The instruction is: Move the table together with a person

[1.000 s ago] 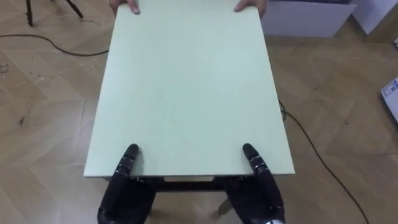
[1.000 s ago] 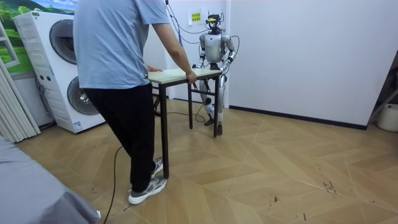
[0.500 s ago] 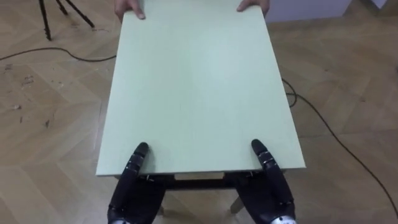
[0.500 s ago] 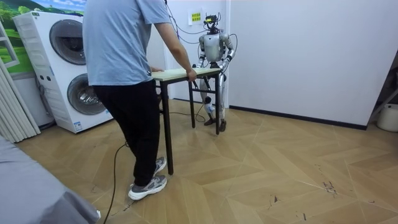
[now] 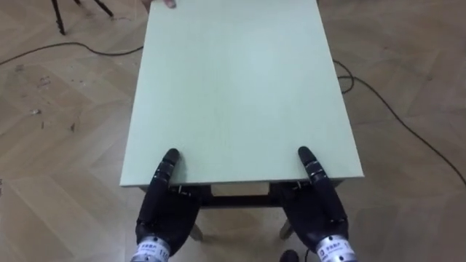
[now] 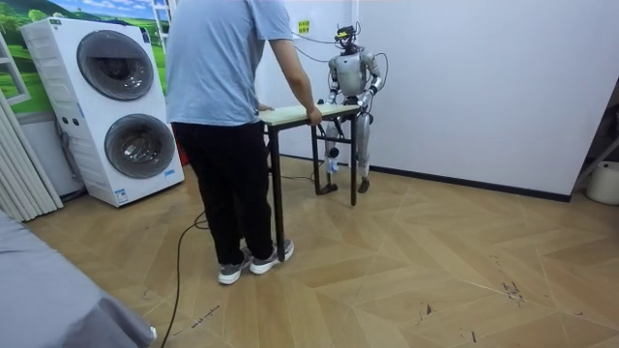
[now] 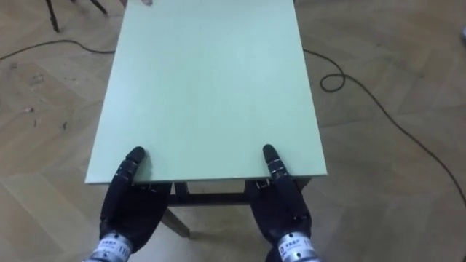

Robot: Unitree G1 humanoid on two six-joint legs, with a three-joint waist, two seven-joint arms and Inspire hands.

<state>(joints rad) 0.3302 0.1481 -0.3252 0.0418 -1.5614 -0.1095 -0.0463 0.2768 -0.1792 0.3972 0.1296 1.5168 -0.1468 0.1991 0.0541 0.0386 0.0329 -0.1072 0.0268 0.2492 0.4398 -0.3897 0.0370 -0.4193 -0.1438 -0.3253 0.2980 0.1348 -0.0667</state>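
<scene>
The table (image 5: 240, 87) has a pale green top on dark legs and stands lengthwise between the robot and a person (image 6: 230, 116).

- Left robot hand (image 5: 164, 212): at the left end of the near edge. The thumb lies on the top and the palm sits below the edge, clamping the table. The remaining fingers are hidden underneath.
- Right robot hand (image 5: 316, 212): same clamp at the right end of the near edge.
- Far edge: the person's hand (image 5: 163, 3) rests on the left corner. In the room view the person stands at that end with both arms down to the table.

Clearance:
- Wooden floor (image 5: 65, 145) lies on both long sides.
- A dark cable (image 5: 397, 116) runs across the floor near the right edge.
- Dark tripod legs (image 5: 57, 18) stand at far left.
- In the room view the robot is near a white wall (image 6: 464, 77), stacked washing machines (image 6: 121, 106) stand on the room view's left, and open floor extends to the room view's right.
</scene>
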